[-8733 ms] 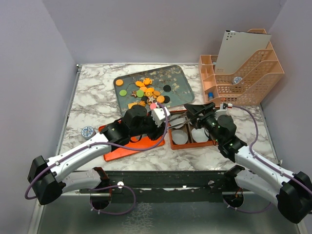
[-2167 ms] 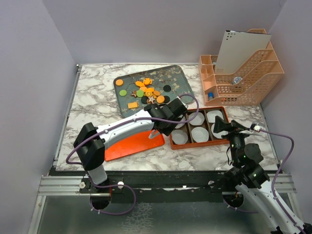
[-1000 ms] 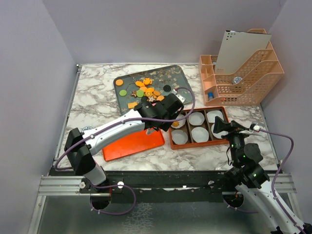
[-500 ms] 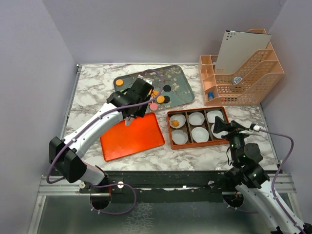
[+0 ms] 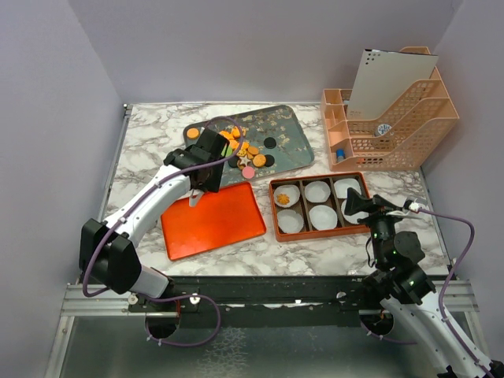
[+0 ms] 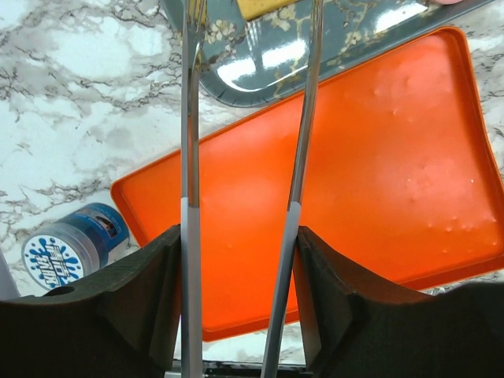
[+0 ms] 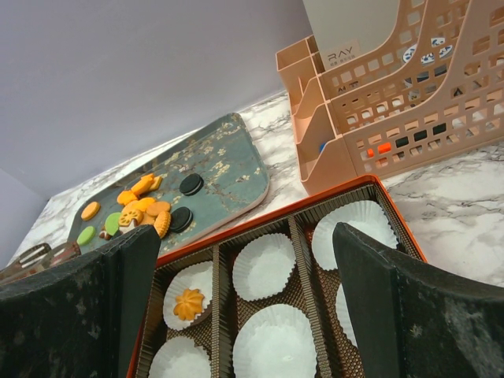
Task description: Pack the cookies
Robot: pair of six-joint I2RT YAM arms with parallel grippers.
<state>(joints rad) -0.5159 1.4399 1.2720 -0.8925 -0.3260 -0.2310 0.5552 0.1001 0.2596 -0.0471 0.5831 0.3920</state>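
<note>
The overhead camera gives the layout. A dark floral tray (image 5: 287,130) lies toward the far edge of the marble surface (image 5: 142,157). Loose cookies (image 5: 240,151) are heaped on the tray's near half, mostly orange, with black ones and a pink one at the near rim. An orange lid (image 6: 370,173) lies flat between the tray and the near edge. To its right sits an orange box (image 7: 268,219) with three compartments, each holding two white paper cups (image 7: 264,266). A peach desk organizer (image 7: 378,102) stands in the far right corner.

The left gripper (image 6: 252,20) reaches over the tray's near left rim. Only its wrist camera shows the two long thin fingers (image 6: 189,142). The jaws stand apart with nothing between them, and their tips run off the top of that view beside a yellow square biscuit. The same view shows a small blue-lidded jar (image 6: 69,250) by the lid's left corner, which the arm hides from above.

The right gripper (image 7: 242,260) hangs over the box's right side, its jaws wide apart and empty. Its camera shows one orange ridged biscuit (image 7: 187,303) in the far left cup, only an orange spot from overhead.
</note>
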